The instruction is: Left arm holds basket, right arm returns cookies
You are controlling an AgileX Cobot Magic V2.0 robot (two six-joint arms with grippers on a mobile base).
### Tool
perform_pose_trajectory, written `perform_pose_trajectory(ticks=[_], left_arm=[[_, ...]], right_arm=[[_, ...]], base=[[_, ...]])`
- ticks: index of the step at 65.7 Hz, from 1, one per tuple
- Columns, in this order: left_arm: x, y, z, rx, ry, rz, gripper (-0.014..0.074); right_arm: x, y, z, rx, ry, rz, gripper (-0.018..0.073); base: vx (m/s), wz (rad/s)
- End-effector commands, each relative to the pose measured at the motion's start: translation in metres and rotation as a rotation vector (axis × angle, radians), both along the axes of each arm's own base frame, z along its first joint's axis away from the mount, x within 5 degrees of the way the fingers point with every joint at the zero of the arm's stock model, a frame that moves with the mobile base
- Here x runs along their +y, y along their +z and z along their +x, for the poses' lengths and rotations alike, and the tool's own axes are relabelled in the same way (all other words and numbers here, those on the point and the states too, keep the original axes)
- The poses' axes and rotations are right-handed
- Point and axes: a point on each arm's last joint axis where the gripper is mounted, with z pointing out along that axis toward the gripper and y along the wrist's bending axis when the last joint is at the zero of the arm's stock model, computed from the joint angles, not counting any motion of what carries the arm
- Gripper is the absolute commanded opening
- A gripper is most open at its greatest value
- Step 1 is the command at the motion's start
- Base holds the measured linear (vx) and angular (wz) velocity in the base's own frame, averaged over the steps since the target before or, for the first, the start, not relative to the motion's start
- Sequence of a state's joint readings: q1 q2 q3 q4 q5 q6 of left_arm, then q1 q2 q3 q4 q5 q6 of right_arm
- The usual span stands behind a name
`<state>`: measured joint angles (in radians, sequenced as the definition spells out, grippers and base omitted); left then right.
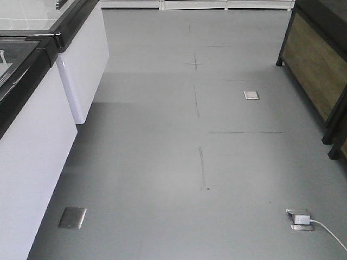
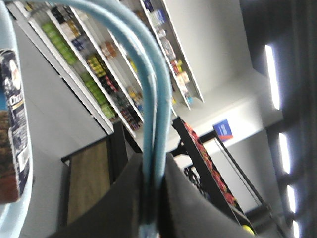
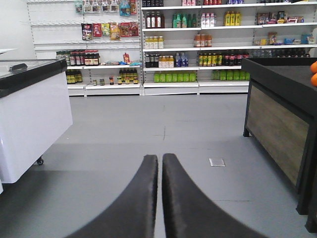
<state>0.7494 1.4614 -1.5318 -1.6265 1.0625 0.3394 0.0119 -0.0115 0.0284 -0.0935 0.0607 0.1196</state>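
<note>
Two dark fingers of the left gripper (image 2: 151,203) are clamped on the arched handle of the light blue basket (image 2: 156,124). In the left wrist view we see the handle's twin bands rise out of the pinch and curve away toward the top left. At the left edge of that view the cookie box (image 2: 14,129) sits close against a pale blue part of the basket, its navy side with white lettering and a barcode turned toward us; we cannot tell how it rests. Behind the handle we see tilted store shelves (image 2: 99,79) and a row of ceiling lights (image 2: 272,74). The right gripper (image 3: 160,157) carries nothing: its fingers lie closed together with only a thin slit between them. It is held level, well above the grey floor (image 3: 148,124), facing stocked shelving (image 3: 198,49), with a white freezer chest (image 3: 34,114) at the picture's left and a wood-panelled stand (image 3: 277,124) at its right. In the front view we see the floor with a metal socket plate (image 1: 72,217) and a white plug (image 1: 301,219) with its cable.
</note>
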Motion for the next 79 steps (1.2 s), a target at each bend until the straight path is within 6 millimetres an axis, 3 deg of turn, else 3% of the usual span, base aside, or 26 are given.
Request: perform_pose_trajectory(ticks=[1,12,35,47,56,79], left_arm=[[-0.041,0.026,-0.016,-0.121,-0.075,-0.027,-0.0003],[-0.091,0.001,-0.023,-0.099,-0.223,0.015,-0.0003],[-0.175,-0.105,-0.049,0.075,-0.462,-0.029,-0.0003],[-0.212,-0.147,-0.062,0.171,-0.612,-0.006,-0.0003],[-0.235,-0.163,-0.071,0.218,-0.685,0.025,-0.0003],[-0.284,-0.179,-0.088,0.275,-0.824,0.121,-0.0003]], right_arm=[[0.001,0.001,0.0,-0.064,0.004,-0.016,-0.0011],[0.001,0.001,0.0,-0.064,0.004,-0.016,-0.0011],[0.001,0.001,0.0,-0.064,0.004,-0.016,-0.0011],[0.001,0.001,0.0,-0.064,0.004,-0.016,-0.0011],[0.001,0.001,0.0,-0.064,0.004,-0.016,-0.0011],[0.001,0.001,0.0,-0.064,0.004,-0.016,-0.0011]], base=[[0.0,0.0],[0.0,0.0],[0.0,0.0],[0.0,0.0],[0.0,0.0],[0.0,0.0]])
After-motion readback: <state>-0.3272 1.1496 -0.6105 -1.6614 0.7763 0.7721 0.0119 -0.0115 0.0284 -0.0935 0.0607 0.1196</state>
